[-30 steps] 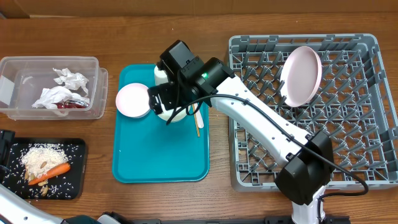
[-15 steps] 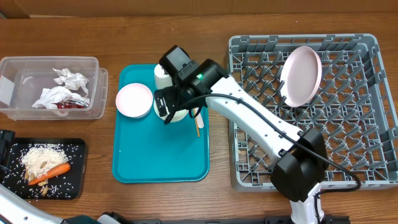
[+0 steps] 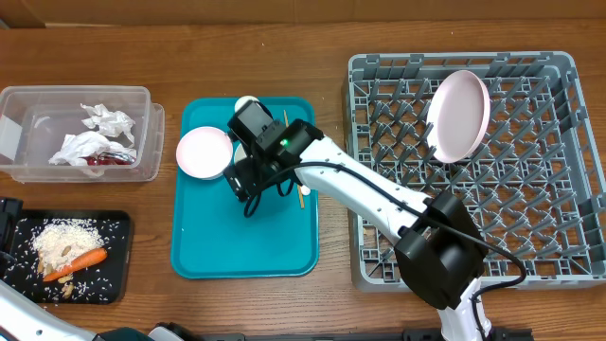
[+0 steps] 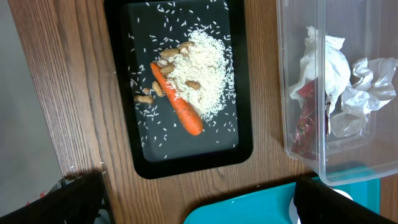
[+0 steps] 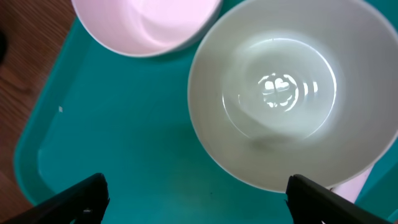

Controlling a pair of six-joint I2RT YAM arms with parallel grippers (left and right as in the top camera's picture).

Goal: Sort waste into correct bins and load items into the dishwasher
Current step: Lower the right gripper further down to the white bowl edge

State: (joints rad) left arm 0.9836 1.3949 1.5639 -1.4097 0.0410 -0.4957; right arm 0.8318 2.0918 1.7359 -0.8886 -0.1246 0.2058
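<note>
Over the teal tray [image 3: 241, 248], my right gripper [image 3: 248, 182] hangs open and low, just in front of a white bowl [image 5: 273, 93]. The bowl's near rim lies just beyond the line between its fingers [image 5: 78, 199], which touch nothing. A pale pink bowl [image 3: 204, 152] sits left of the white bowl, a small white cup [image 3: 248, 102] behind it, and a thin wooden stick [image 3: 301, 194] to its right. A pink plate [image 3: 459, 116] stands in the grey dish rack [image 3: 559, 189]. My left gripper [image 4: 199, 208] is open and empty above the table near the black tray [image 4: 186, 158].
The clear tub [image 3: 28, 133] at the left holds crumpled napkins [image 3: 106, 120] and a red wrapper [image 3: 106, 159]. The black tray holds rice [image 3: 64, 237] and a carrot [image 3: 83, 260]. The right arm spans from the rack's front edge to the teal tray.
My right gripper has moved forward and down from above the white bowl to the tray just in front of it. Its jaws have narrowed slightly. The left arm is still.
</note>
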